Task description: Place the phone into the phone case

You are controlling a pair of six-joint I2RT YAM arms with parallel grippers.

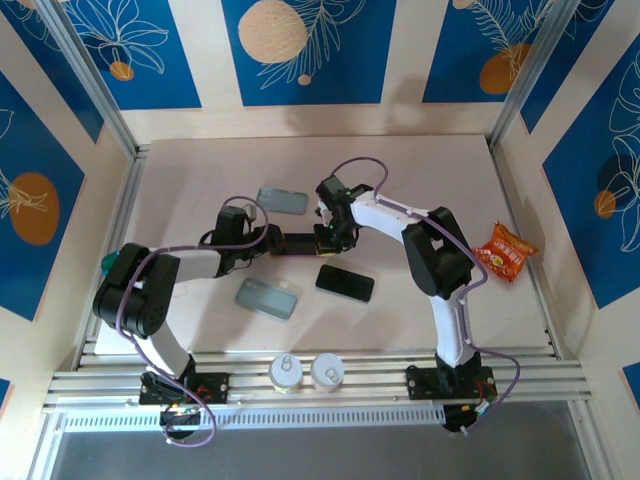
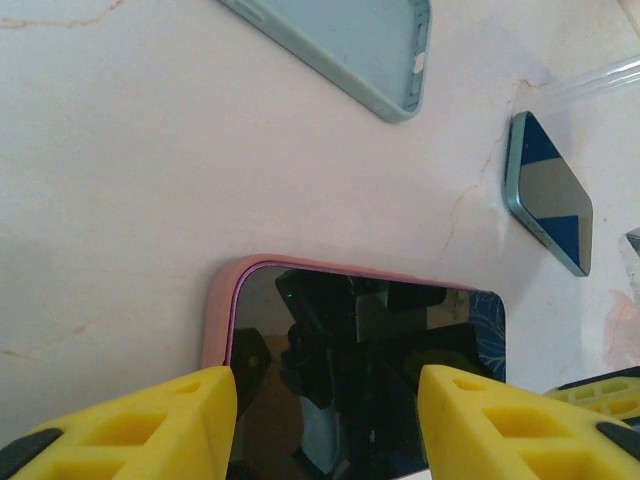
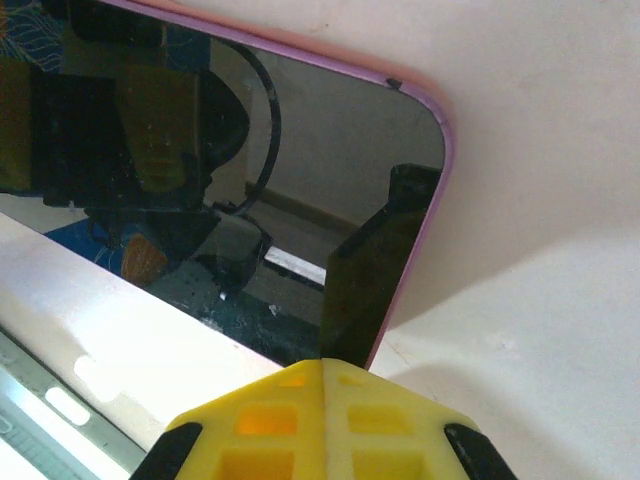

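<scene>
Phone (image 2: 370, 335) lies at the left end effector's (image 2: 327, 390) fingertips.

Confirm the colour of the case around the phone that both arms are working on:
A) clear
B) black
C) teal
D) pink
D: in both wrist views the case shows as a pink rim wrapped around the edge of the dark phone.

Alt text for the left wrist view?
A pink-cased phone, dark screen up, lies on the pale table with two yellow fingers apart over its near end. Beyond it lie an empty teal case and a second, teal-edged phone.
</scene>
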